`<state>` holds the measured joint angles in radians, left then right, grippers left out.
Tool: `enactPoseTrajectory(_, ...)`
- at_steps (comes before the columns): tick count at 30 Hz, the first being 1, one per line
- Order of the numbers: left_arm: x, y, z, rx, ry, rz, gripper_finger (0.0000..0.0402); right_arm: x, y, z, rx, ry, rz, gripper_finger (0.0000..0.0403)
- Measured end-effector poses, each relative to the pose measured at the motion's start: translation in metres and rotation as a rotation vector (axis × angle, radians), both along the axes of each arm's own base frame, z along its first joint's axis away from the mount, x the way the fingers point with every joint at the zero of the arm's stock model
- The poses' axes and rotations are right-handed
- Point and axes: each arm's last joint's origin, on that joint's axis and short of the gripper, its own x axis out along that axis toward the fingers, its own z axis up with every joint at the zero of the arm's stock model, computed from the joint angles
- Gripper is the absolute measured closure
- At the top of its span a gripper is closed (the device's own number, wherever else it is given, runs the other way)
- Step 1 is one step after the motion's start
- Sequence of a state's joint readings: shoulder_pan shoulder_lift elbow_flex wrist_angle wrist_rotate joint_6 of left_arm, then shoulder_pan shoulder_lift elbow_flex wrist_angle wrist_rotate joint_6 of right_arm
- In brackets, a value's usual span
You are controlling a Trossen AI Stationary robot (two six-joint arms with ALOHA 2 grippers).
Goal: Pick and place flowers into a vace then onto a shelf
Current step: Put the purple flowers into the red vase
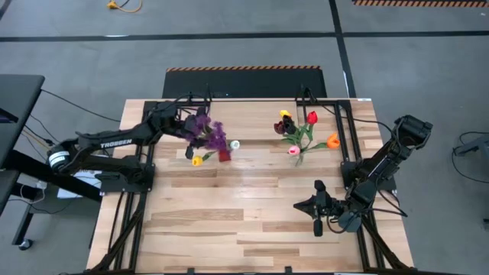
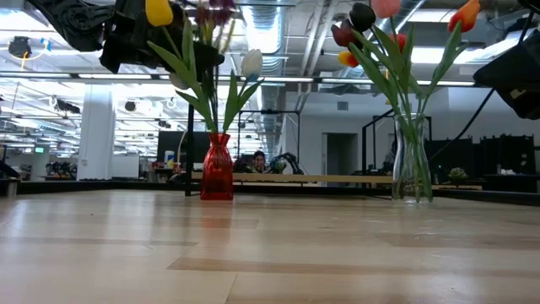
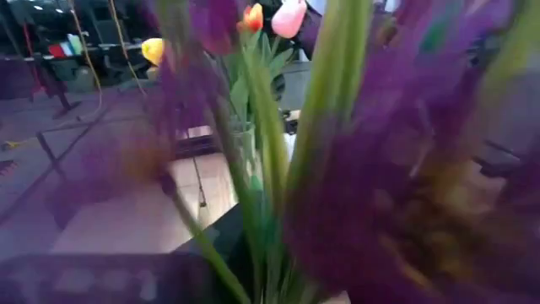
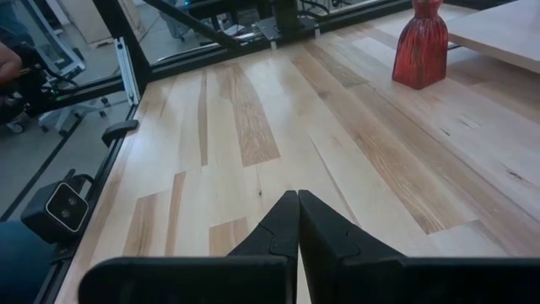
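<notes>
Left gripper [image 1: 191,122] sits at the purple sprig [image 1: 210,131] above the red vase [image 2: 217,167]; its fingers are partly open. Yellow and white tulips stand in that vase. Right gripper [image 4: 297,221], fingers pressed together, waits over the table [image 1: 229,221]. 2nd bouquet [image 1: 299,134] fills the glass vase [image 2: 412,165].

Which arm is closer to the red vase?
Left. The left gripper hovers over the red vase and its purple sprig; the right gripper waits across the table.
</notes>
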<state>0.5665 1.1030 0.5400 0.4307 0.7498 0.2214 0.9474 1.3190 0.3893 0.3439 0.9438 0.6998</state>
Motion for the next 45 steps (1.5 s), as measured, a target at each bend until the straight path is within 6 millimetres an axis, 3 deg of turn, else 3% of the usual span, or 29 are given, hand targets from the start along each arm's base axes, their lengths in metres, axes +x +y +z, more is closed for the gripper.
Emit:
enactPoseTrajectory(15,0.003,0.000,0.007,-0.053,0.104,-0.022,0.0228,0.000,0.000,0.000,-0.005,0.003,0.000,0.0403)
enactPoseTrajectory(45,-0.005,-0.002,0.049,-0.055,0.421,0.054,0.0227,-0.001,-0.001,-0.002,-0.022,0.018,0.004,0.0403)
